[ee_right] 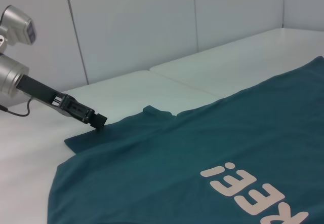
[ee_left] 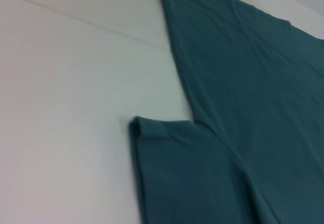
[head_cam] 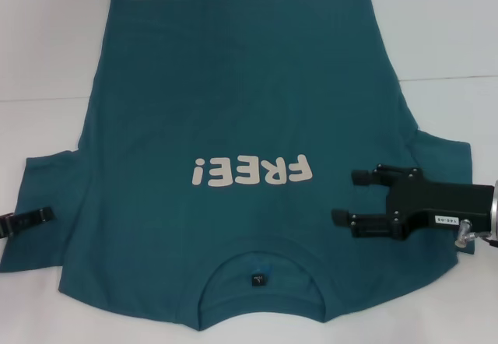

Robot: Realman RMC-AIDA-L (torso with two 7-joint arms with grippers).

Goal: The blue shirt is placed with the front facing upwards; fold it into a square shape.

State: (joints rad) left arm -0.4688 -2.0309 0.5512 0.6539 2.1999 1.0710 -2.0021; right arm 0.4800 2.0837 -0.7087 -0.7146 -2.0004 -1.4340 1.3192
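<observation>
One blue shirt (head_cam: 233, 110); two pincers over sleeve and body.

Blue shirt (head_cam: 233, 87) chest print: "FREE!", off-white, upside down.

We see a white table (head_cam: 47, 40) filling the head view, smooth and matte. A thin seam (head_cam: 443, 78) runs across it from side to side in the far half, and we can follow the same kind of line in the left wrist view as a faint crease (ee_left: 86, 24) crossing the white surface. In the right wrist view we see the tabletop meet a pale wall (ee_right: 131, 26) made of flat panels, with narrow upright joints (ee_right: 194, 16) between them. A thin dark cable (ee_right: 15, 112) hangs from the robot arm at the left edge.
</observation>
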